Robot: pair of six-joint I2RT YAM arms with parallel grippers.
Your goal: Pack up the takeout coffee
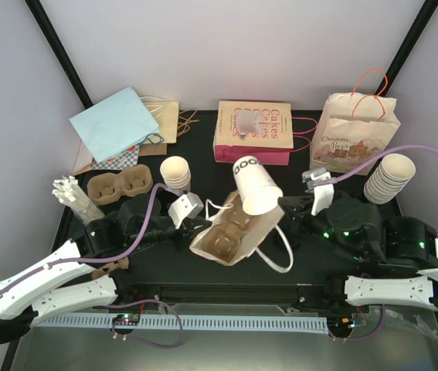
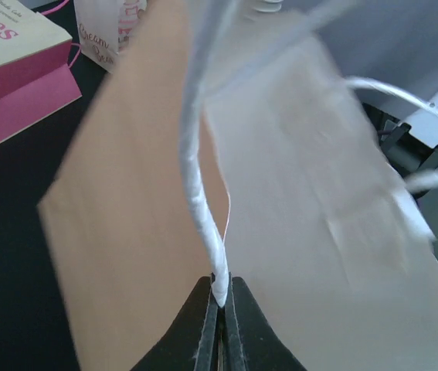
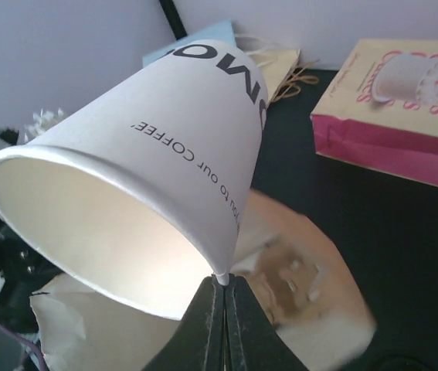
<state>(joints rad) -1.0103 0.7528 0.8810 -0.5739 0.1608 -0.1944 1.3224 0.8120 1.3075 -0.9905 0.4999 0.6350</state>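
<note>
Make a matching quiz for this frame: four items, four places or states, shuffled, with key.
Items:
1. paper cup
2. white bag handle
3. pink Cakes bag
4. light blue bag

Places or states:
A. lying at the back left
B. pinched in the left gripper
C. held by its rim in the right gripper
D. lying at the back centre

Pairs: 1-C, 2-B, 3-D, 4-A

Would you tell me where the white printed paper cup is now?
Top view, centre: the white printed paper cup is tilted, its rim pinched by the right end effector, just above the open brown paper bag.
</note>
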